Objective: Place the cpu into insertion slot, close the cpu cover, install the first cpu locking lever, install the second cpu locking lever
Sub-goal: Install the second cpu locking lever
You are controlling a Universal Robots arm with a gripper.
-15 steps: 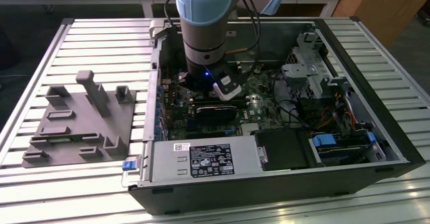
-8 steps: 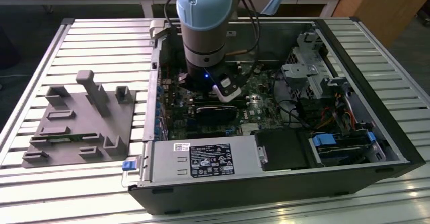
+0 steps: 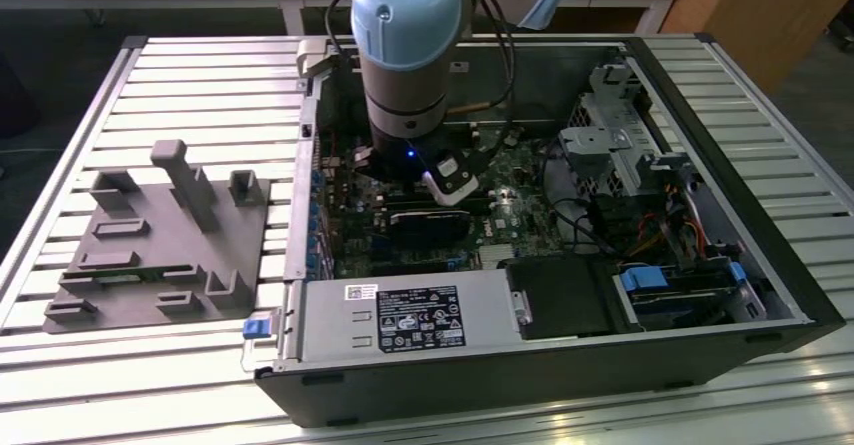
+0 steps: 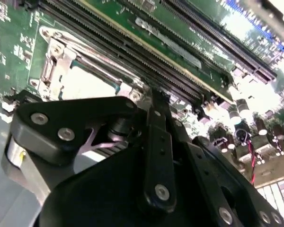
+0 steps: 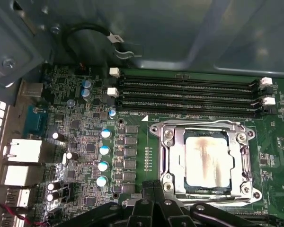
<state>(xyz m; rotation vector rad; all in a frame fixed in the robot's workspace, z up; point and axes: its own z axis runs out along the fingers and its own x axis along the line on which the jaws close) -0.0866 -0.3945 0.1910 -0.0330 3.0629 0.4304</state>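
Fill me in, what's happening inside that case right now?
The robot arm has reached into the open computer case and its tool hovers low over the motherboard, right at the insertion slot. The cpu already sits in the slot, its metal top showing through the frame around it.

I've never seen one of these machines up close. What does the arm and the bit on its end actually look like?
The arm is a thick grey tube with a rounded pale blue cap on its joint. Black cables run down beside it, and a small blue light glows near its lower end. In the second wrist view the gripper is black, built of flat linked bars fastened with silver screws.
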